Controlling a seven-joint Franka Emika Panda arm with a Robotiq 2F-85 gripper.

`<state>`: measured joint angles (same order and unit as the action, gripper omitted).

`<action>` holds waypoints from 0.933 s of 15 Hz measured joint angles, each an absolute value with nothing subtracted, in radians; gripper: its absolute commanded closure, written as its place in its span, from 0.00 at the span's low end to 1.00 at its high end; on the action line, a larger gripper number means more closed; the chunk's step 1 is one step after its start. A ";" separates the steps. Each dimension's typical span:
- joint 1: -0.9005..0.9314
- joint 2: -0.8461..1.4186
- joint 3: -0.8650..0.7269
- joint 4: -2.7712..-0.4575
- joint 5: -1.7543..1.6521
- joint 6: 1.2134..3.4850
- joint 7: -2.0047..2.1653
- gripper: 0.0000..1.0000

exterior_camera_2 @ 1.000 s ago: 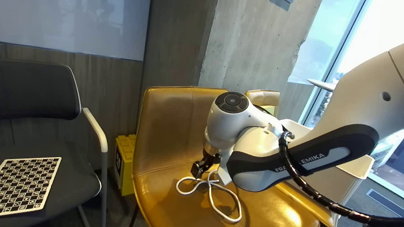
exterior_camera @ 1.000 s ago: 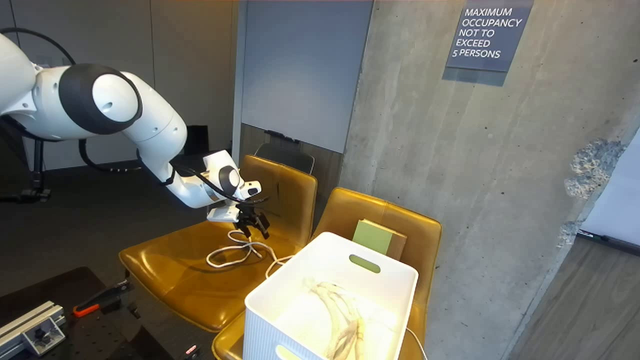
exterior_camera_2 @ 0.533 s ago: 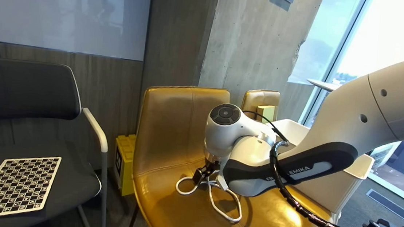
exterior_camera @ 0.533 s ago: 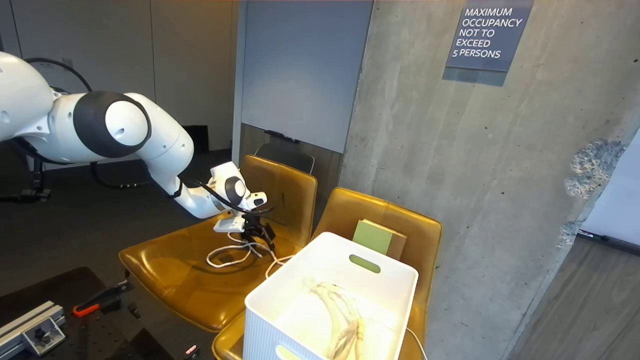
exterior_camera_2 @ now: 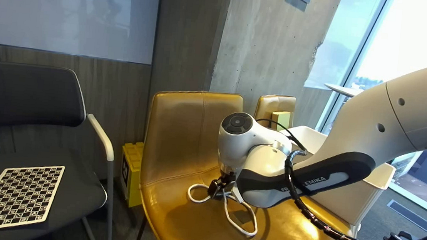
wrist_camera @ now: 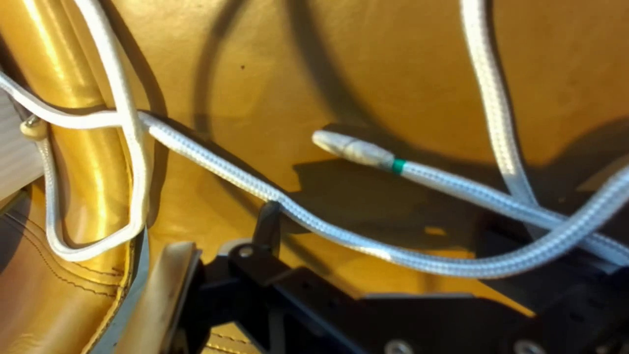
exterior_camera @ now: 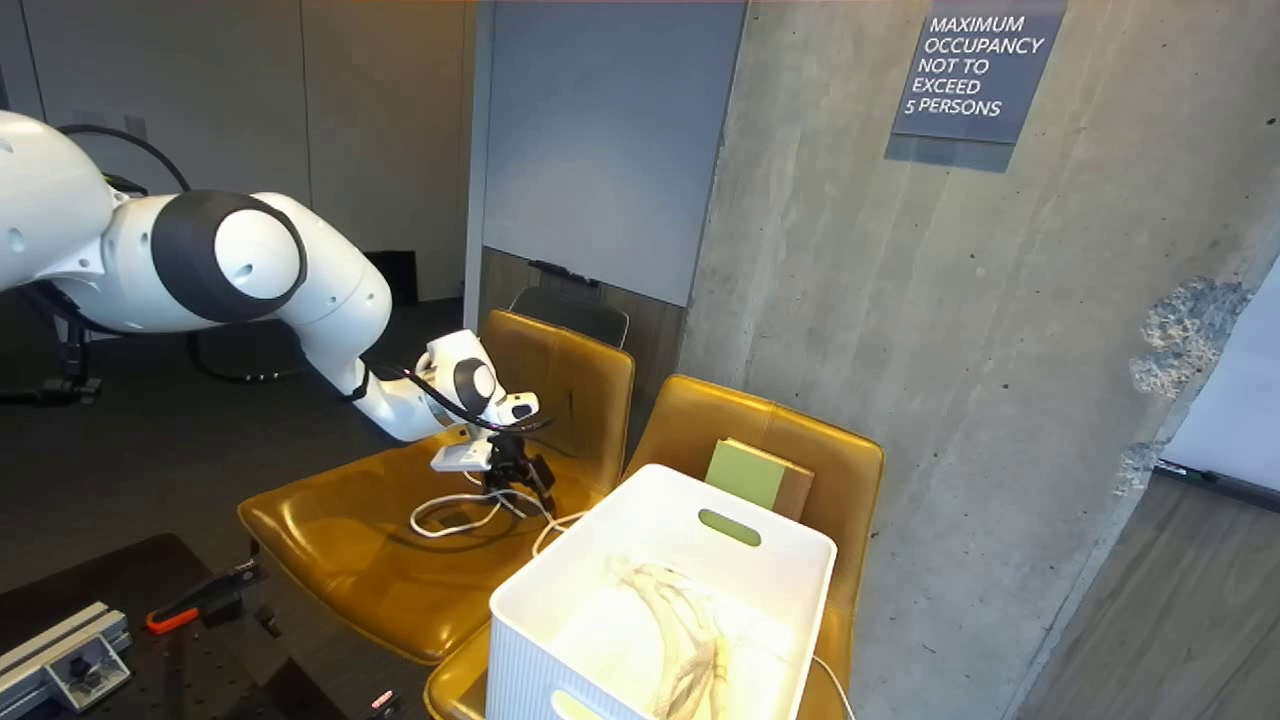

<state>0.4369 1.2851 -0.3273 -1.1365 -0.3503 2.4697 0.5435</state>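
My gripper (wrist_camera: 393, 231) is low over the tan leather seat (exterior_camera_2: 196, 226) among loops of a white braided rope (wrist_camera: 339, 236). Its black fingers (wrist_camera: 268, 223) stand apart; one tip touches or nearly touches the rope. The other finger is dark and partly hidden under rope strands at the right of the wrist view. A rope end with a green band (wrist_camera: 399, 166) points into the space ahead of the fingers. The gripper (exterior_camera: 520, 485) also shows in both exterior views (exterior_camera_2: 218, 190), with rope loops (exterior_camera_2: 196, 201) on either side. No firm hold shows.
A white bin (exterior_camera: 560, 650) with pale strands (exterior_camera: 665, 620) inside stands on the adjoining tan chair. A green book (exterior_camera: 745, 475) leans on that chair's backrest. A grey chair with a checkered board (exterior_camera_2: 17, 195) and a yellow box (exterior_camera_2: 131, 174) stand beside the seat.
The arm has come down, bringing the gripper to the rope, with only a small shift in the last half second. The rope loops have shifted slightly with it.
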 measured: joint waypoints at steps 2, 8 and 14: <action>0.433 1.281 -0.332 -1.145 -0.350 2.469 0.547 0.26; 0.422 1.256 -0.343 -1.171 -0.350 2.453 0.550 0.71; 0.420 1.212 -0.346 -1.223 -0.350 2.433 0.551 1.00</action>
<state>0.4196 1.2124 -0.3459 -1.2229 -0.3502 2.4327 0.5507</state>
